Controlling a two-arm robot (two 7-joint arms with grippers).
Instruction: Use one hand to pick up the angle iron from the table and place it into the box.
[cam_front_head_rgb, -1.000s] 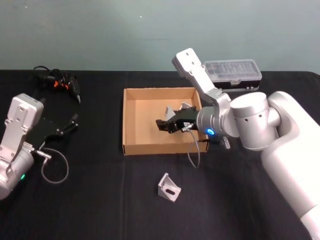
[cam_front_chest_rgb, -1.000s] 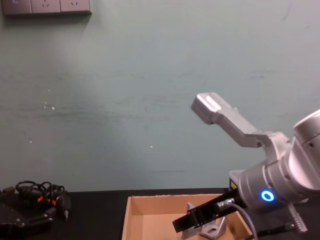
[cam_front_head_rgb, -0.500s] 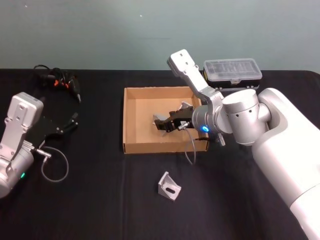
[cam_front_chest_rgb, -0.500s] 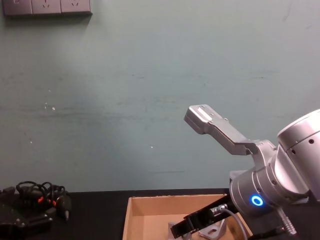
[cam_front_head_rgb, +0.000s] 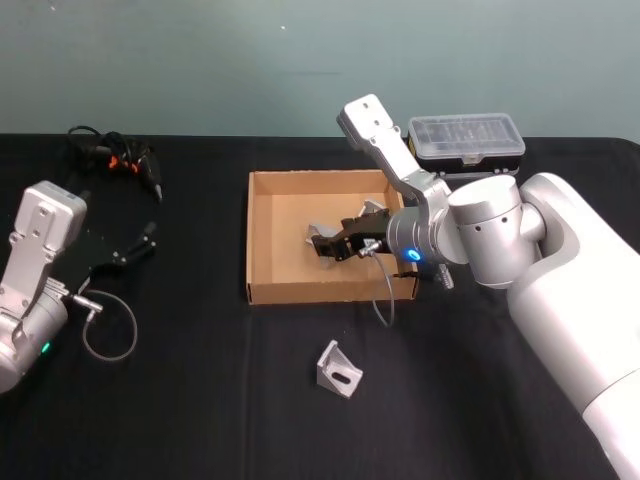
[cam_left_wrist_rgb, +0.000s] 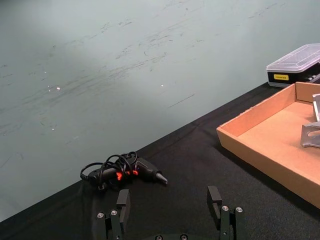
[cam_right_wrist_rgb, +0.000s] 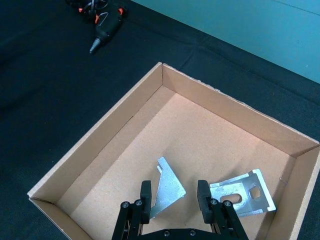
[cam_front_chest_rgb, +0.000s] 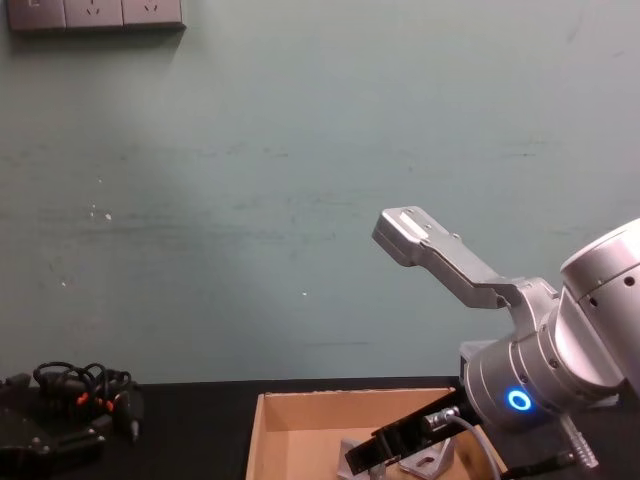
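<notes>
Progress is partial: inside the box (cam_front_head_rgb: 318, 178) lie one angle iron (cam_right_wrist_rgb: 243, 198) and a second angle iron (cam_right_wrist_rgb: 167, 182), still held between the right gripper's fingers. A third angle iron (cam_front_head_rgb: 339, 372) lies on the surface (cam_front_head_rgb: 200, 400) in front of the box, not yet picked up. The left gripper (cam_left_wrist_rgb: 172, 210) idles at the left, fingers apart.

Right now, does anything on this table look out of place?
Yes: one angle iron lies on the table outside the box, near its front wall. Inside, a second angle iron is held in the right gripper, a third angle iron beside it. The left gripper rests open at the table's left.
</notes>
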